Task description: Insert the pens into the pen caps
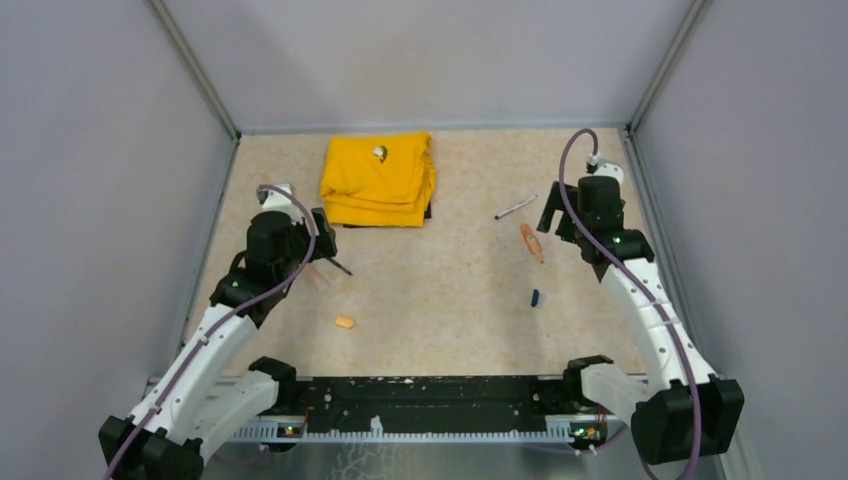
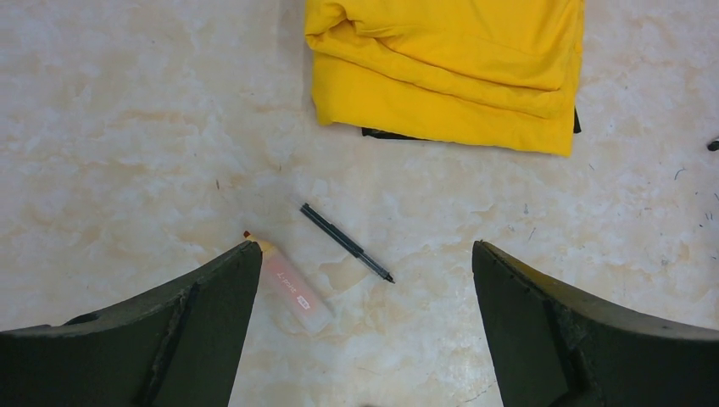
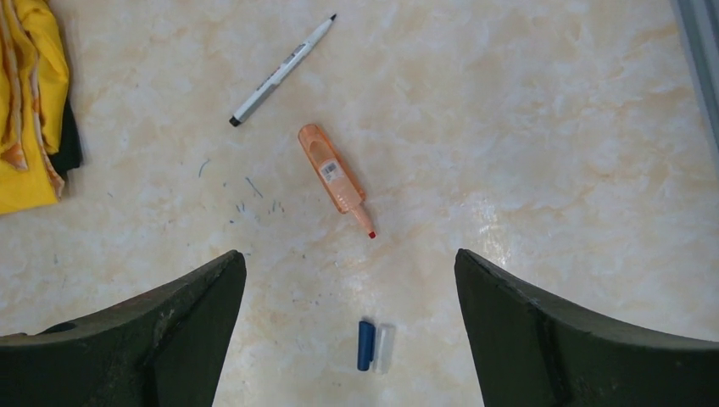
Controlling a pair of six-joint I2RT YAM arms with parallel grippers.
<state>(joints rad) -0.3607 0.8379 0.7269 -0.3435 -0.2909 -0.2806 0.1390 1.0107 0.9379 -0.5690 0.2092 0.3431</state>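
starting at your left, the left claw (image 2: 365, 246) hung wide open over the table with nothing between its fingers. the thin dark pen (image 2: 346, 242) lay just below it on a ten-to-four line, writing tip at the four o'clock end. the pale orange marker (image 2: 292, 288) lay near it at seven o'clock, partly hidden by the left finger. in the top view the light orange cap (image 1: 344, 322) sat alone at about five o'clock from that claw, and the folded yellow cloth (image 1: 378, 180) lay at one o'clock.

on your right, the right claw (image 3: 349, 253) was just as open and empty. the silver-white pen (image 3: 282, 70) lay at eleven o'clock from it. the orange marker (image 3: 335, 178) was at twelve, nib pointing to five. the dark blue cap (image 3: 366, 345) was at six, well apart from both.

you should have expected all of these to be light, stiff, smooth and quick to roll. i judged mid-barrel, across the shaft, the safest hold. the stubby caps looked likely to skid or tip under a pinch.
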